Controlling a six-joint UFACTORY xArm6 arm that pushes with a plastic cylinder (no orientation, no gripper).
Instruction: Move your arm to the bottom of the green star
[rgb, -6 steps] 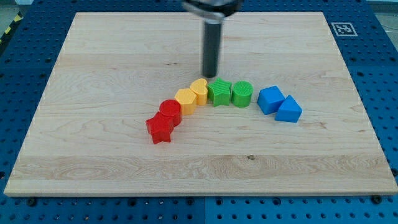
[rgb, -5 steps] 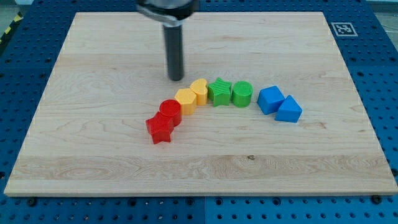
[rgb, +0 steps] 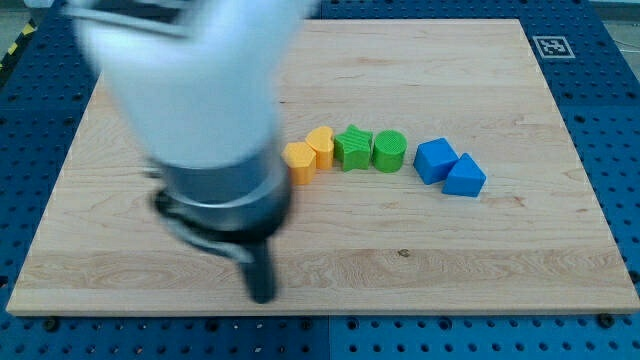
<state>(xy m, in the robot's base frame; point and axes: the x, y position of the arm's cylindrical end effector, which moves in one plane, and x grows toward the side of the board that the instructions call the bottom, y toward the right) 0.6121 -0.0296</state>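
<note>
The green star lies near the middle of the wooden board, between a yellow heart on its left and a green cylinder on its right. My tip is near the view's bottom edge of the board, well below and to the left of the green star, and touches no block. The arm's blurred body fills the left part of the view and hides the red blocks.
A yellow hexagon block sits left of the heart, partly covered by the arm. A blue cube and a blue triangular block lie to the right of the green cylinder.
My tip has swept from above the yellow blocks to the left and far down toward the view's bottom. The arm now covers the red blocks. The visible blocks have not moved.
</note>
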